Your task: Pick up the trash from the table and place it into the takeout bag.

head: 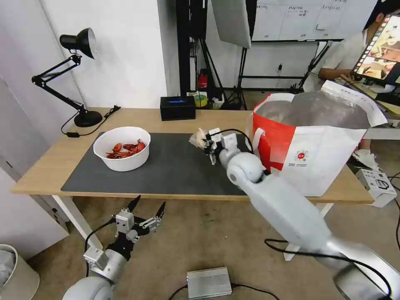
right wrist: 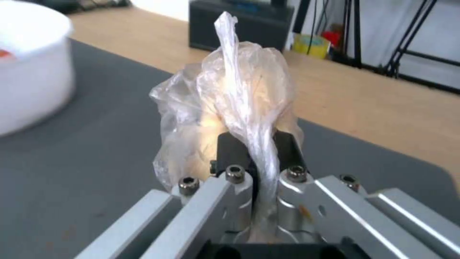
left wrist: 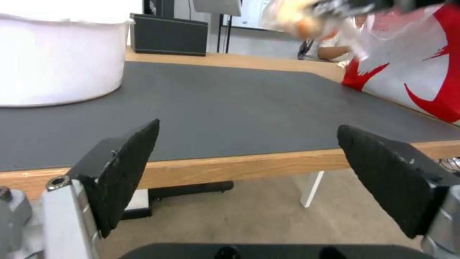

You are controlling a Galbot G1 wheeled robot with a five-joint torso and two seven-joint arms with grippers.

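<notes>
Light-wood table, grey mat: right gripper was clamped on knotted clear bag, held above mat beside takeout bag. Left gripper hung wide below table edge.

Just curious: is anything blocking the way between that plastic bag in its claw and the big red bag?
Nothing visible does. The right claw holds the knotted clear bag above the mat, beside the takeout bag, whose top is open.

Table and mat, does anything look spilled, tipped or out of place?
Nothing stands out. The bowl sits upright on the mat, the takeout bag stands open, and the right gripper holds the knotted clear bag above the mat.
</notes>
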